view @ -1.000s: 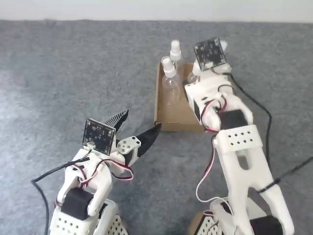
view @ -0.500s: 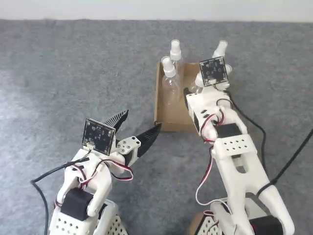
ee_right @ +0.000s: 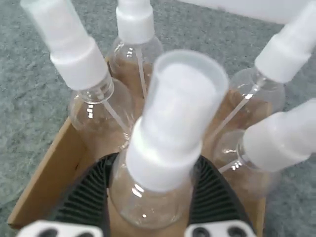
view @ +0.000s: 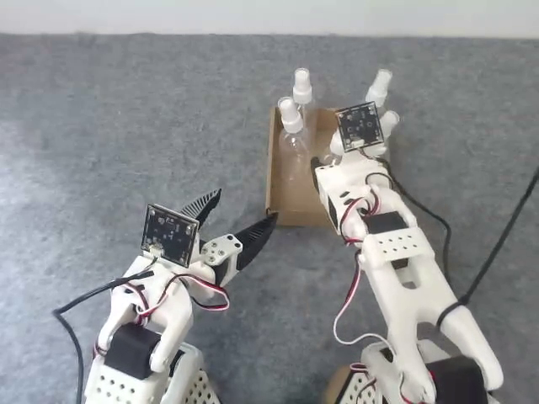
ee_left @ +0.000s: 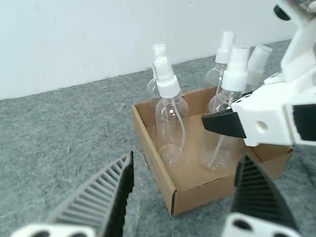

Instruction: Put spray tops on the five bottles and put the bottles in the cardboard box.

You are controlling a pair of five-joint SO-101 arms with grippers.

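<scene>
**Right gripper** [ee_right: 150, 168]: jaws were clamped on either side of the held bottle [ee_right: 163, 128], high on its clear body. The bottle stood upright inside the cardboard box [view: 271, 168] with its spray top [ee_right: 182, 94] fitted.

**Left gripper** [ee_left: 186, 163]: jaws were spread wide and empty. It hung over the grey carpet [view: 126, 126], just off the box's near corner.

**Other bottles:** four more capped bottles crowded the held one.
- The front bottle [ee_left: 170, 123] stood beside it in the box.
- The rear bottle [ee_left: 158, 74] stood behind that one.
- A far pair [view: 381, 84] stood at the box's other side.
- It could not be told whether the rear bottle and the far pair stood within the box walls or just beyond them.

**Hazards, as judged:**
- Clearance was the chief concern. As the jaws parted, the backs of the fingers could press against the front bottle or the far pair.
- The bottles looked empty, light and top-heavy, so one nudge might topple a bottle into the next and down a row.
- A jaw drawn upward too close to the body could catch under the spray top. That would lift the bottle or tilt it against its neighbours.
- The box itself appeared light. A sideways pull from the right arm, or a stray move of the left gripper at the corner, might slide it and upset the bottles standing at its edge.
</scene>
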